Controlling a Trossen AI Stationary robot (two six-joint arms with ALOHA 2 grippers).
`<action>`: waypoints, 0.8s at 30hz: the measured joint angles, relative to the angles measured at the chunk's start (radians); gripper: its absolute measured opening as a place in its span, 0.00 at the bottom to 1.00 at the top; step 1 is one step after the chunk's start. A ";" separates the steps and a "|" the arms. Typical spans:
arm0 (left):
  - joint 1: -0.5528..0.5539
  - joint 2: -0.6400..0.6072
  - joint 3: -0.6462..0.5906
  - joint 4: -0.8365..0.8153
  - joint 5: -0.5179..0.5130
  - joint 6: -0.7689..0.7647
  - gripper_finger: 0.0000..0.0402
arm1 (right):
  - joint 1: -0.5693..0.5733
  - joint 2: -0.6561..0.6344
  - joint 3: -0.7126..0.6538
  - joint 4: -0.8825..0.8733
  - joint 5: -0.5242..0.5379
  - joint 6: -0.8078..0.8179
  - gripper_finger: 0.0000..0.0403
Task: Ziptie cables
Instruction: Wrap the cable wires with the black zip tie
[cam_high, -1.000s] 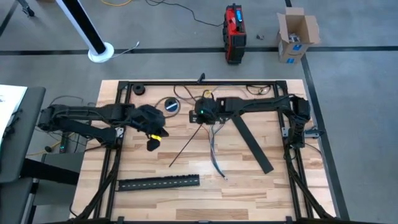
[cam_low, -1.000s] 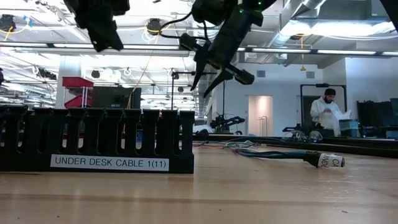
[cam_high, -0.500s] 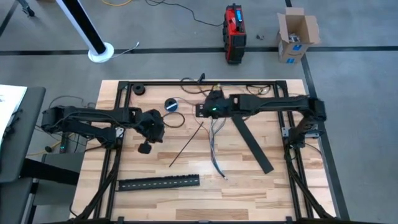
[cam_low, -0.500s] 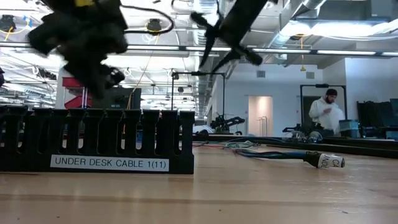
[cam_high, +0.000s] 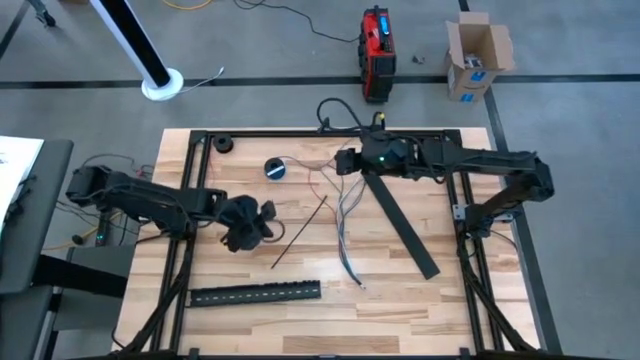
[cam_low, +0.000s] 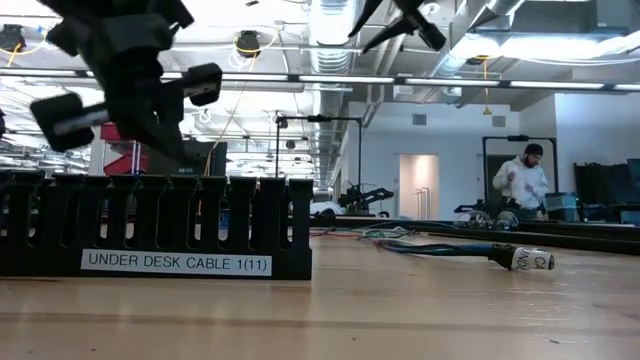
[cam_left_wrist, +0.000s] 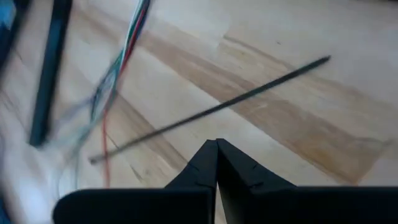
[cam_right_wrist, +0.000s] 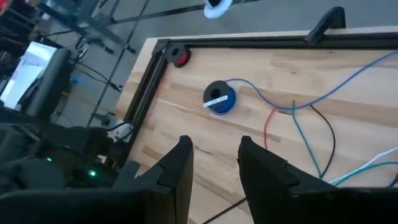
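Note:
The cables (cam_high: 345, 232) are thin grey, white and coloured wires lying loose on the wooden table near its middle. They also show in the left wrist view (cam_left_wrist: 115, 68) and the right wrist view (cam_right_wrist: 297, 118). A thin black zip tie (cam_high: 300, 232) lies slanted on the wood just left of them. My left gripper (cam_high: 268, 222) is shut, points toward the table's right, and stands just short of the zip tie (cam_left_wrist: 211, 109). My right gripper (cam_high: 342, 162) is open above the cables' far end with nothing between its fingers (cam_right_wrist: 214, 149).
A black slotted strip (cam_high: 255, 293) lies near the front edge and stands large in the low view (cam_low: 150, 225). A long flat black strip (cam_high: 405, 225) lies right of the cables. A blue-and-black wire spool (cam_high: 276, 169) sits at the far left. A person (cam_low: 525, 175) stands in the room behind.
My left gripper has come down and turned from pointing at the near edge to pointing right, nearing the zip tie. My right gripper has risen and drawn back toward the table's far right, away from the cables' middle.

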 joint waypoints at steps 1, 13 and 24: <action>-0.009 0.000 -0.019 0.024 -0.001 0.039 0.00 | 0.006 -0.006 0.000 0.001 0.002 -0.007 0.29; -0.030 0.088 -0.103 0.218 -0.089 -0.004 0.00 | 0.035 0.086 -0.061 -0.131 0.059 0.238 0.30; -0.029 0.041 -0.057 0.201 -0.308 -0.393 0.00 | 0.063 0.356 -0.143 0.182 0.047 0.548 0.34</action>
